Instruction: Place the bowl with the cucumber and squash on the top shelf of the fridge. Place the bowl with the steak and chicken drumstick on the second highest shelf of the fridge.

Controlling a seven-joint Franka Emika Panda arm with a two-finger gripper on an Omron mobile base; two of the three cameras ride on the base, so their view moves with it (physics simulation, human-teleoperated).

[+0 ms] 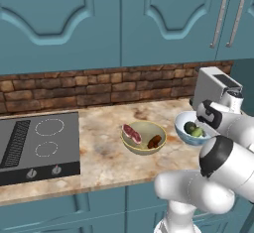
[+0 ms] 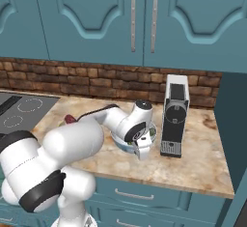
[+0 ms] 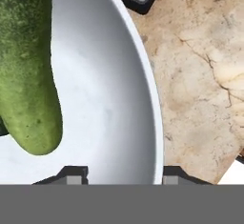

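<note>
The blue-patterned white bowl [image 1: 184, 128] stands on the marble bench [image 1: 104, 152], just beside the coffee machine [image 2: 173, 117], on its stove-facing side. The gripper [image 3: 116, 174] is lowered over the bowl's rim [image 3: 152, 99] on the side toward the coffee machine. In the hand view, one of the fingers [image 3: 74, 174] sits inside the bowl and the other sits outside it, over the bench, so the rim passes between them. The fingers are open around the rim; whether they touch the wall cannot be told.

The cucumber [image 3: 28, 75] lies inside this bowl, away from the straddled rim. The dark-green squash [image 1: 190, 127] rests against the cucumber in the same bowl, as the left base view shows.

The tan-yellow bowl [image 1: 144, 138] stands on the bench farther from the coffee machine, between the patterned bowl and the stove top [image 1: 37, 145]. It holds the steak [image 1: 131, 133] on its stove side and the chicken drumstick [image 1: 155, 141] on the side toward the coffee machine.
</note>
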